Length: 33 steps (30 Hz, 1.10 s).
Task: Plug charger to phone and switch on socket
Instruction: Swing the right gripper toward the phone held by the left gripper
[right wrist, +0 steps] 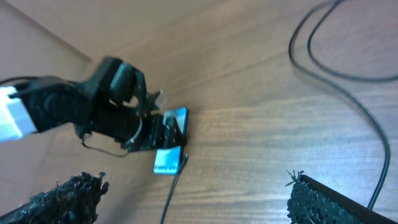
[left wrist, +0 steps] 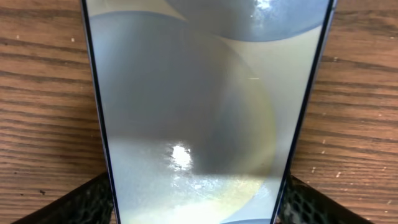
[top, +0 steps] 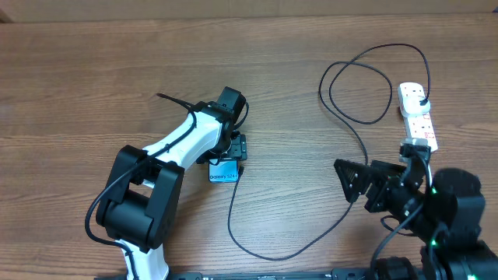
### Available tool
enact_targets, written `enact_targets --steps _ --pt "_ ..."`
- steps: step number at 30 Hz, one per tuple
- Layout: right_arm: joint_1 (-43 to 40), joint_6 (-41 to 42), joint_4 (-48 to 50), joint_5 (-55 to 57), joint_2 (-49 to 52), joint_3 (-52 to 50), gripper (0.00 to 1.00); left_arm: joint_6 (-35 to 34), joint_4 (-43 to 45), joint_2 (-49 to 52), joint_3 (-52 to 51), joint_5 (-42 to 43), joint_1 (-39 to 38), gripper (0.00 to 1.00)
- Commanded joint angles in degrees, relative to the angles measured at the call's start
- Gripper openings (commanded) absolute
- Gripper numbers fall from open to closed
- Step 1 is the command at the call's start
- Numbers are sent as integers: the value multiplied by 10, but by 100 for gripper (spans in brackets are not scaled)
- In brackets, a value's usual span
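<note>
The phone (top: pixel 224 172) lies on the wooden table, its blue "Galaxy S24" end sticking out below my left gripper (top: pixel 234 149). In the left wrist view the phone's screen (left wrist: pixel 199 93) fills the frame and my left gripper (left wrist: pixel 196 208) has a finger beside each long edge. The charger (top: pixel 257 249) loops from the phone's lower right corner to its white plug (top: pixel 421 99) in the socket (top: pixel 418 120). Its tip (right wrist: pixel 181 163) lies at the phone's end (right wrist: pixel 168 160); I cannot tell if it is plugged in. My right gripper (top: pixel 352 183) is open and empty (right wrist: pixel 199 199), well right of the phone.
The charger cable makes a large loop (top: pixel 358 85) at the back, left of the socket, and crosses the table between the two arms. My left arm (top: pixel 179 144) stretches over the table's middle left.
</note>
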Motion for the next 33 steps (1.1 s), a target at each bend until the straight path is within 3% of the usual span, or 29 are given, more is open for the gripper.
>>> enact_targets --steps 1,8,18,22,26,33 --pt "2 -11 -1 -39 14 13 100 -10 6 21 -19 56 -1 79" --pt "2 -10 -34 -43 22 13 100 2 6 21 -19 94 4 77" --pt "2 -10 -74 -44 38 10 100 19 -28 21 6 275 82 74" --pt "2 -10 -73 -72 62 10 100 52 -54 21 22 391 115 72" --pt "2 -10 -64 -136 115 10 100 99 -63 21 23 490 123 72" --pt "2 -11 -62 -197 259 10 100 141 -84 21 23 540 109 73"
